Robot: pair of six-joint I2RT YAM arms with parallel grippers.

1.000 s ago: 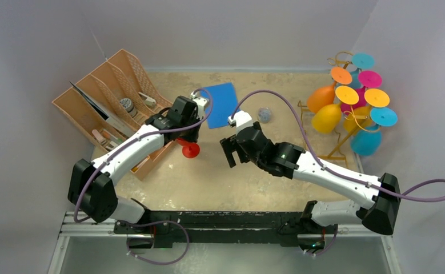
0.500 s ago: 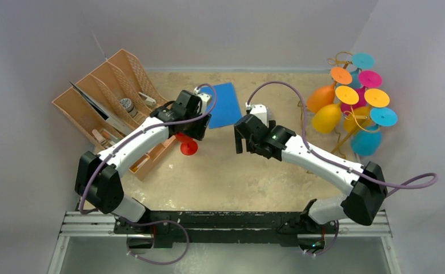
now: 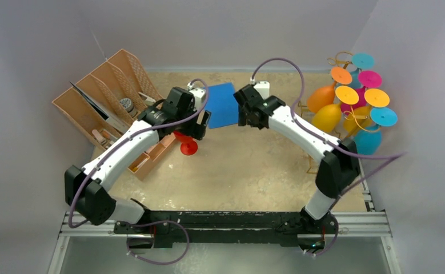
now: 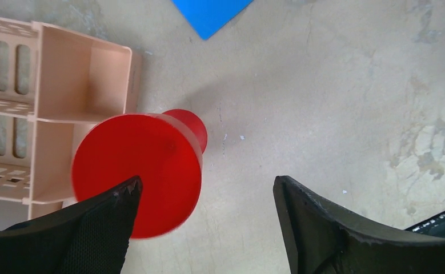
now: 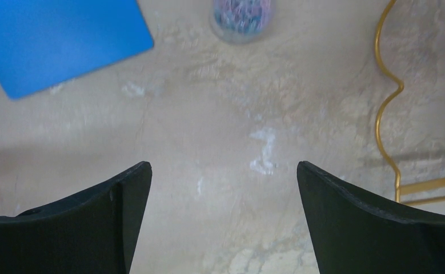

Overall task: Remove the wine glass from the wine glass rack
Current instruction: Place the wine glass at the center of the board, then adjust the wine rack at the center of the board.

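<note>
Left gripper (image 4: 207, 184) spread over red wine glass (image 4: 137, 171), lower left (released, I judge); right gripper (image 5: 223, 166) fingers apart, aimed at open table near the blue mat.

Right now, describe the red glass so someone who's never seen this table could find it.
Find the tan slotted organizer on the table's left side. Just off its near right corner sits the red glass, below the left gripper. It is the only red one, and the only glass off the gold rack at the right.
</note>
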